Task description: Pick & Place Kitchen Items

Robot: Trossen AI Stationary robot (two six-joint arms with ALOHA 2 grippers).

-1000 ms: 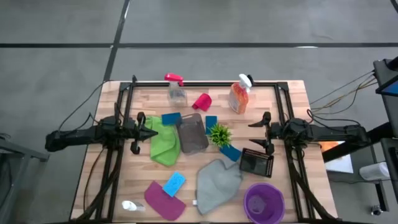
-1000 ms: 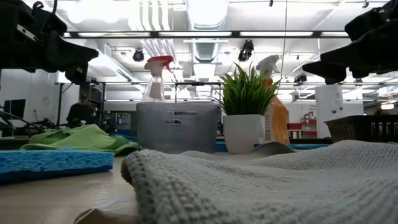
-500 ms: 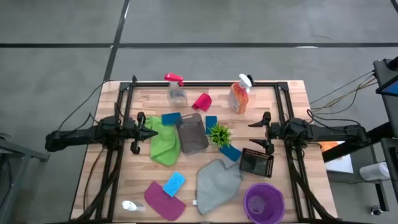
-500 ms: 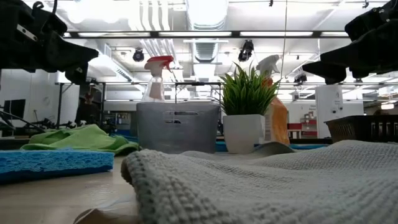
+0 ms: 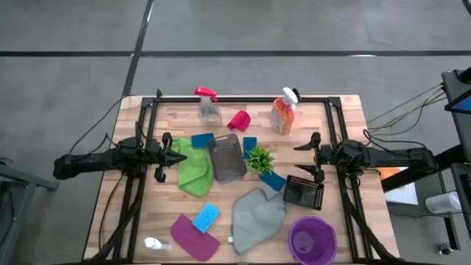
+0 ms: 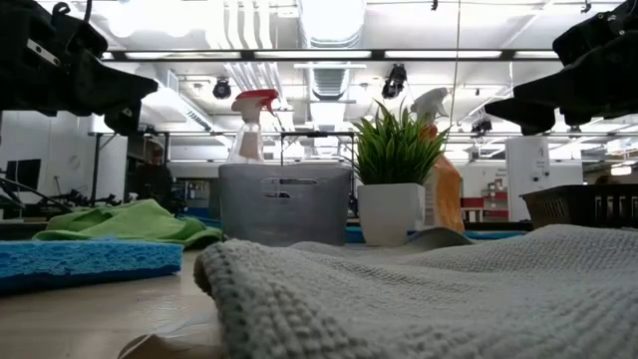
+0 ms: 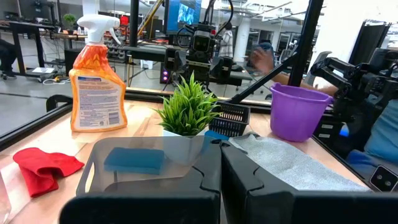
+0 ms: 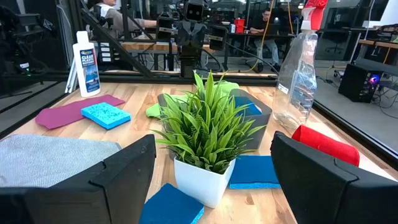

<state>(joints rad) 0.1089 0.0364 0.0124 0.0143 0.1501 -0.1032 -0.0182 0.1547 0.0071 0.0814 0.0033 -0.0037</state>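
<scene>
Your bench (image 5: pixel 346 118) is pale wooden planks with a black metal frame along its edges, standing on a grey concrete floor crossed by dark seams.

Taking the grey plastic bin (image 5: pixel 227 157) as the clock's centre in the overhead view: the clear spray bottle (image 5: pixel 209 109) with its red trigger stands at 11 o'clock near the far edge, and the crumpled pinkish-red cloth (image 5: pixel 239 119) lies at 12. The orange spray bottle (image 5: pixel 282 114) with a white trigger stands at 2. A flat blue sponge (image 5: pixel 202 140) lies at 10, touching the rumpled green cloth (image 5: pixel 193 169) at 9. The spiky green plant (image 5: pixel 260 158) in its white pot sits just beside the bin at 3, with another blue sponge (image 5: pixel 250 145) behind it and a third (image 5: pixel 272 180) in front. A black mesh basket (image 5: pixel 303 192) sits at 4, a round purple bucket (image 5: pixel 312 239) farther out. The grey cloth (image 5: pixel 257 215), a coarse waffle weave, spreads at 5. At 7, a porous blue sponge (image 5: pixel 206 216) rests on the smooth magenta cloth (image 5: pixel 194 235).

Your left gripper (image 5: pixel 181 156) hovers at 9 o'clock over the green cloth, jaws pressed together and empty. Your right gripper (image 5: pixel 299 157) hangs at 3 o'clock beyond the plant, jaws wide and empty.

Behind the bench the room shows a white ceiling with strip lights, ducts and other metal frames.
</scene>
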